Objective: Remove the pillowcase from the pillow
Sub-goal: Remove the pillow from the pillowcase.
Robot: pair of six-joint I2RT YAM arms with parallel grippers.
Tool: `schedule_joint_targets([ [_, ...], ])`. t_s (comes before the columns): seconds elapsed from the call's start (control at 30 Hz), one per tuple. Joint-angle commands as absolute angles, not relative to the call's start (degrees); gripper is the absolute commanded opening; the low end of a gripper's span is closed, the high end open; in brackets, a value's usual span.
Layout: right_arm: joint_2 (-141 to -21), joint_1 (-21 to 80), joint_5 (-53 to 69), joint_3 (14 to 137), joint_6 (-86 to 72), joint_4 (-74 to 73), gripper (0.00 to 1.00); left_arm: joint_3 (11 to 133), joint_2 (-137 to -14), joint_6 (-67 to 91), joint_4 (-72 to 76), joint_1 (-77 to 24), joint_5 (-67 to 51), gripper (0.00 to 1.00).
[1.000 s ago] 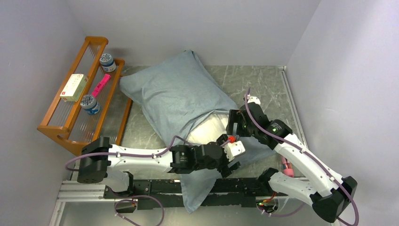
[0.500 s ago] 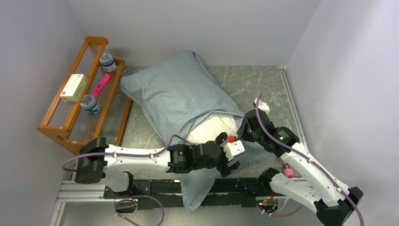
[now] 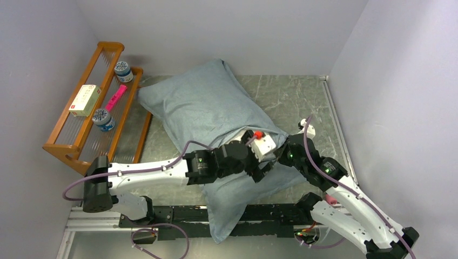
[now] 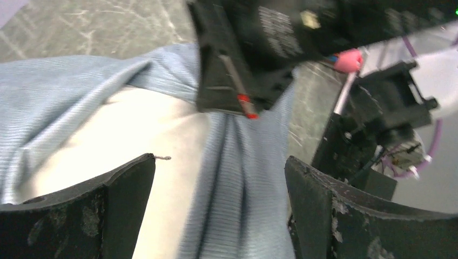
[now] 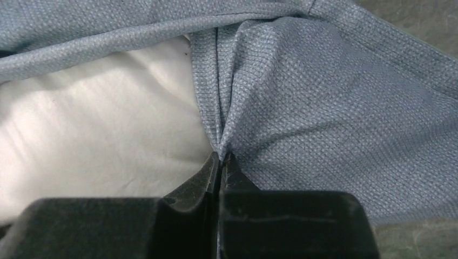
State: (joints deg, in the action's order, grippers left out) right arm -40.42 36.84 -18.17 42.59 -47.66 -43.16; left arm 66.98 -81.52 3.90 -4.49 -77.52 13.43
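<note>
Pillowcase: plain grey-blue face up, plump, lying diag. across mid table, open end toward the arms w/ white pillow showing in its mouth. R gripper jaws together, pinching a gathered fold of case at the opening edge. L gripper jaws wide apart over the opening, holding nothing. Table grey-green marbled; wooden rack at left; pale grey walls

Wooden rack well left of jaws, by side wall (rails orange-brown). On it: small jar with blue label at far end, second jar nearer, white box between them, pink flat item just beside box. Grey marbled table top beyond jaws. Small pink object near right of jaws, kind unclear.
</note>
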Motion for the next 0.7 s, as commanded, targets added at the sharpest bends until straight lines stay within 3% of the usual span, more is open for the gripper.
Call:
schedule_joint_targets([
  [0.0, -37.7, 36.7, -18.2, 40.3, -46.7, -43.7, 0.00, 72.8, -83.0, 7.7, -6.6, -73.7, 15.4, 0.94],
  [0.47, -34.4, 36.8, -18.3, 37.5, -45.6, -40.3, 0.00, 90.8, -99.8, 18.0, -26.7, -70.4, 30.7, 0.96],
  [0.67, -33.7, 36.8, -19.6, 37.2, -45.8, -40.5, 0.00, 92.6, -102.6, 18.9, -30.8, -70.0, 32.6, 0.96],
])
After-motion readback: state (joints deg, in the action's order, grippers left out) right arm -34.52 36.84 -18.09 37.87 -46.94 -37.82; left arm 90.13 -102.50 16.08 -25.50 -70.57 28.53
